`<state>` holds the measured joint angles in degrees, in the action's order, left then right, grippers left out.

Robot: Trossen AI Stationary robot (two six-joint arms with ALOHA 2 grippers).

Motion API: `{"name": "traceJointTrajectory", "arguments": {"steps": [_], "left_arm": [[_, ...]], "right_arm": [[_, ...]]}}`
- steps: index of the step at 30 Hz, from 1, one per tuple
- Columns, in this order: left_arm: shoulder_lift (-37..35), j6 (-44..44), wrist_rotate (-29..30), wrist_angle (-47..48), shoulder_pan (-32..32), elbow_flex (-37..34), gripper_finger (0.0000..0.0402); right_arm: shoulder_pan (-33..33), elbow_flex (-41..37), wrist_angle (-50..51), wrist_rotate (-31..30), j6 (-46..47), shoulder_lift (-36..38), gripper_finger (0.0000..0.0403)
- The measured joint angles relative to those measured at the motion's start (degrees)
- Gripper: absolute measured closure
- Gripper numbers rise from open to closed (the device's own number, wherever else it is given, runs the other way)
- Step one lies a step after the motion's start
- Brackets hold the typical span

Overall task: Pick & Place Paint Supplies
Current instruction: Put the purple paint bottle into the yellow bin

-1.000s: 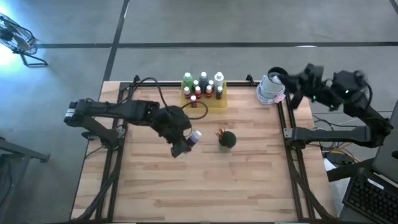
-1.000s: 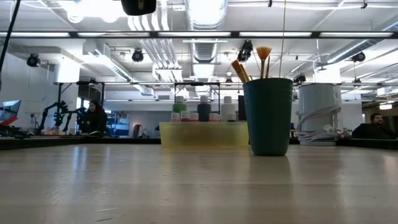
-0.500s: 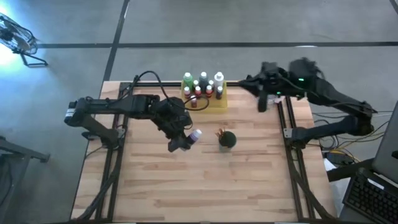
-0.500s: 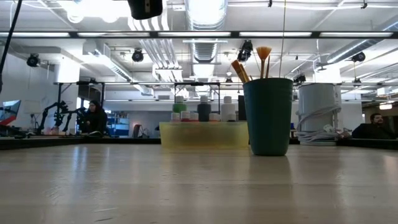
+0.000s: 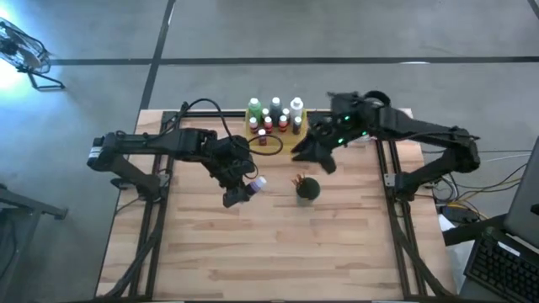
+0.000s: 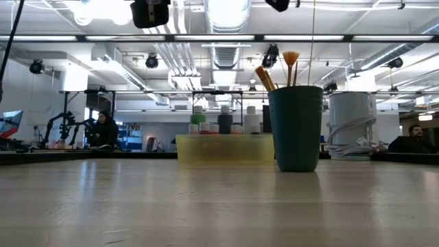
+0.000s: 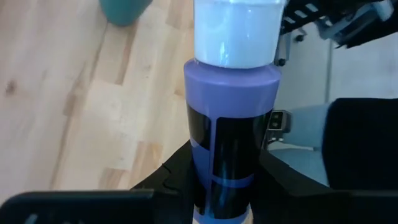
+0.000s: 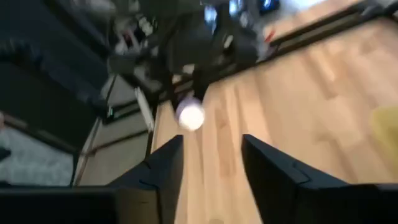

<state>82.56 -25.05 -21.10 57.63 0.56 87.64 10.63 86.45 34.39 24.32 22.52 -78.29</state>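
Gripping a purple paint bottle (image 7: pixel 231 124) with a white cap between its fingers, the left gripper (image 5: pixel 238 192) hangs above the table (image 5: pixel 278 244); the right gripper (image 8: pixel 208 165), fingers parted and empty, hovers beside the yellow tray (image 5: pixel 296 138).

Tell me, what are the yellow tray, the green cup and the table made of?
The yellow tray looks like see-through plastic: bottles show dimly through its wall. The green cup seems smooth matte plastic, though that is unsure. The table is pale wood, showing planks and grain.
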Motion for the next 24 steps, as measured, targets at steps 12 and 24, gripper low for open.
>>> {"name": "traceJointTrajectory", "arguments": {"steps": [12, 24], "left_arm": [[0.00, 3.88, 3.20, 0.00, -0.50, 0.00, 0.0294], [0.00, 4.98, 3.13, 0.15, -0.50, 0.00, 0.0293]], "right_arm": [[-5.76, 3.80, -3.80, -0.24, -2.07, -9.21, 0.0163], [-7.41, 7.63, -3.30, -0.26, -3.29, -16.46, 0.0143]]}}
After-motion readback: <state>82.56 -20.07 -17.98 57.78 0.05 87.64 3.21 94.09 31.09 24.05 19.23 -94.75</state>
